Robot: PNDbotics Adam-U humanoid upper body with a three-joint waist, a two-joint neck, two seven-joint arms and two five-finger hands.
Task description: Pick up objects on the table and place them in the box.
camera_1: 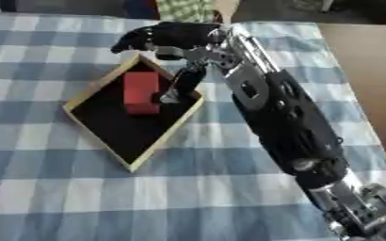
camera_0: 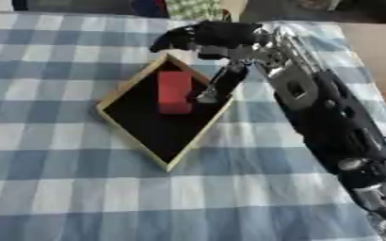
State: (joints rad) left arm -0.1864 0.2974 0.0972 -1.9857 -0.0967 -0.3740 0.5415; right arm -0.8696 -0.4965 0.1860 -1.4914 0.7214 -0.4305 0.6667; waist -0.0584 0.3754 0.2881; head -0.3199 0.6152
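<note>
The right hand [camera_0: 209,37], fingers stretched out and empty, hangs over the far corner of the shallow wooden-rimmed black box [camera_0: 130,87]; the red rectangular block [camera_0: 174,92] lies below its thumb, long axis pointing away from the robot.

Checked table [camera_0: 64,188] bears box [camera_0: 130,141]

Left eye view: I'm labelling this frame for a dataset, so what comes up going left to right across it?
Box rim, then red block inside the box, then the right hand and its dark arm over the checked tablecloth.
</note>
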